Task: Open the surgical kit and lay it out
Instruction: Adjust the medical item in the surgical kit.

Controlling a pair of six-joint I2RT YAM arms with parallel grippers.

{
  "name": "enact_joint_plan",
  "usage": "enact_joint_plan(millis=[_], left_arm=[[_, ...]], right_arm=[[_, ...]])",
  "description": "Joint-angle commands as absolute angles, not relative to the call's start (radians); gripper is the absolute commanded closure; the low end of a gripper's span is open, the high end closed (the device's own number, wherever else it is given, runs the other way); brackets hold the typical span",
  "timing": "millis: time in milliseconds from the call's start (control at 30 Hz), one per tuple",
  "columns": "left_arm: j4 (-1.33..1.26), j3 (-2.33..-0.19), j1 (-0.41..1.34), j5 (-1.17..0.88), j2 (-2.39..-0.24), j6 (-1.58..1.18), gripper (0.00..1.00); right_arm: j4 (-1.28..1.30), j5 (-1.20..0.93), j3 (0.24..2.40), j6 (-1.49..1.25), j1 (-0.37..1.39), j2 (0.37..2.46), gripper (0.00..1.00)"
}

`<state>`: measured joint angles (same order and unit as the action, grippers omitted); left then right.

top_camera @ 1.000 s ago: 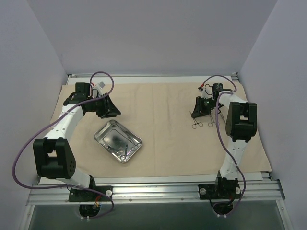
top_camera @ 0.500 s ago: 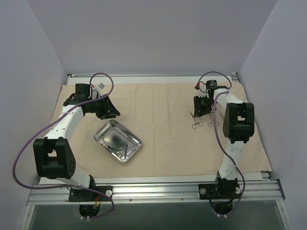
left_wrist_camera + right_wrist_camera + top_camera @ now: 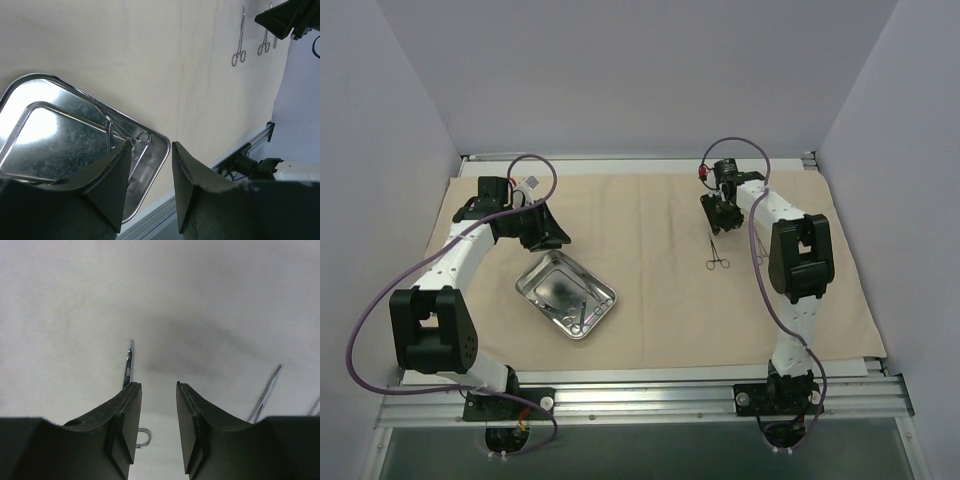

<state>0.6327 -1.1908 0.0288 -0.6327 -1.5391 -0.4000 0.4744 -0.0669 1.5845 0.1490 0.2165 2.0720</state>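
The beige cloth wrap (image 3: 650,220) lies spread flat over the table. On it, left of centre, sits the steel tray (image 3: 548,283) with slim ring-handled instruments (image 3: 582,312) in its near corner, also seen in the left wrist view (image 3: 122,137). My left gripper (image 3: 150,145) hangs open above the tray (image 3: 50,135), holding nothing. My right gripper (image 3: 718,215) hovers open over the cloth at the back right. One instrument (image 3: 130,362) lies on the cloth under its left finger, and a second instrument (image 3: 267,392) lies to the right. In the top view the first instrument (image 3: 717,255) lies just in front of the gripper.
Grey walls close in the back and both sides. A metal rail (image 3: 640,400) runs along the near edge by the arm bases. Purple cables (image 3: 535,160) loop off both arms. In the left wrist view two instruments (image 3: 239,37) lie side by side on the cloth.
My right gripper has turned and edged toward the back while its jaws widened. The instrument nearest it now lies slightly further left on the cloth. The left arm has not moved.
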Motion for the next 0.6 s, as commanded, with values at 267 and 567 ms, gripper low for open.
enact_joint_plan(millis=[267, 567], left_arm=[[0.621, -1.207, 0.020, -0.638, -1.516, -0.387, 0.53], [0.618, -1.209, 0.018, -0.646, -1.522, -0.385, 0.53]], right_arm=[[0.512, -0.087, 1.620, 0.092, 0.233, 2.056, 0.69], [0.499, -0.121, 1.603, 0.049, 0.256, 2.080, 0.68]])
